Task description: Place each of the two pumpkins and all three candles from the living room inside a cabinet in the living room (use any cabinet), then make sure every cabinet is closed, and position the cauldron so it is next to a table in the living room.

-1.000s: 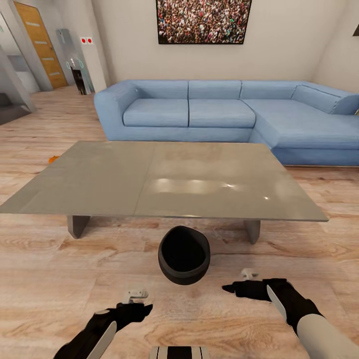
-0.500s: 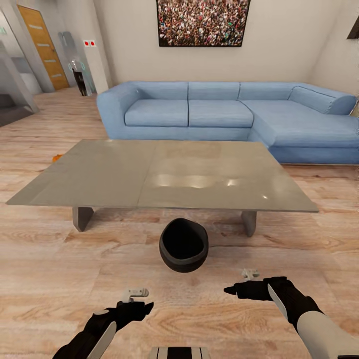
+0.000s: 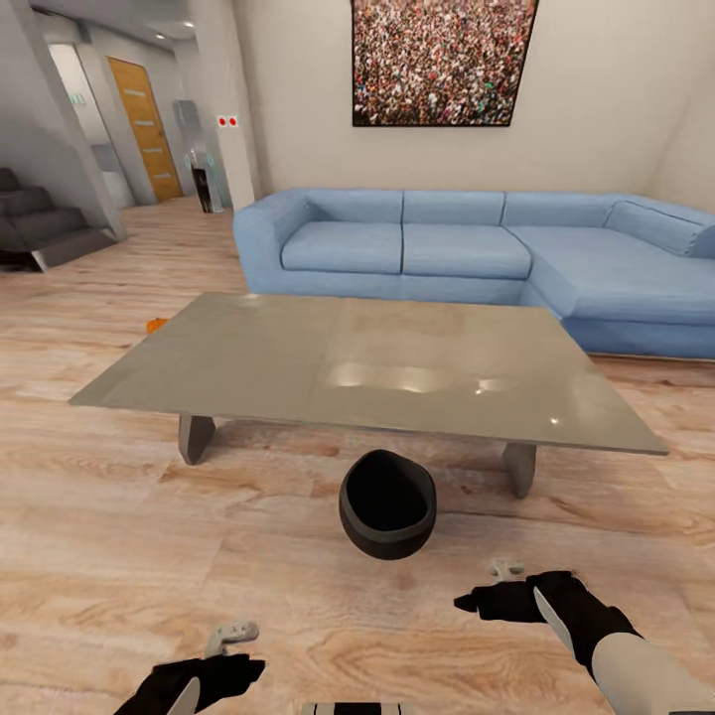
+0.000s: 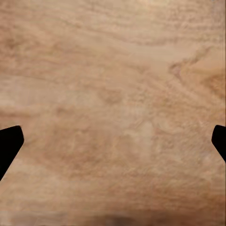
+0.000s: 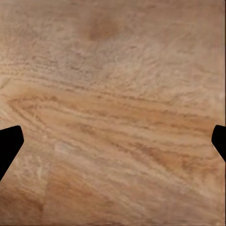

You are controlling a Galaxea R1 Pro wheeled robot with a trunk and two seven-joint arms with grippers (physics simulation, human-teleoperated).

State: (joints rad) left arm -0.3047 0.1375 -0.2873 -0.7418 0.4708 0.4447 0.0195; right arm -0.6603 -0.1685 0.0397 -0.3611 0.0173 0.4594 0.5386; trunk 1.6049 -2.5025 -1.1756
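The black cauldron (image 3: 387, 504) stands on the wood floor against the near edge of the grey metal table (image 3: 298, 367), between its slab legs. Beyond the table's far left corner, a small orange pumpkin (image 3: 157, 325) peeks out on the floor. My left gripper (image 3: 253, 667) hovers low over the floor, short of the cauldron and to its left. My right gripper (image 3: 465, 601) hangs just short of it to the right. Both wrist views look down on bare floorboards, with the fingertips (image 4: 9, 146) (image 5: 9, 146) spread wide and nothing between them. The candles and the cabinet are out of view.
A blue corner sofa (image 3: 477, 248) runs along the wall behind the table. Stairs (image 3: 40, 223) and a hallway with a wooden door (image 3: 147, 127) lie at the far left. Open wood floor (image 3: 99, 516) stretches to the table's left.
The whole picture has shifted right and down, so the camera has moved. The table looks farther off. My left arm sits lower in the picture. The cauldron stays by the table.
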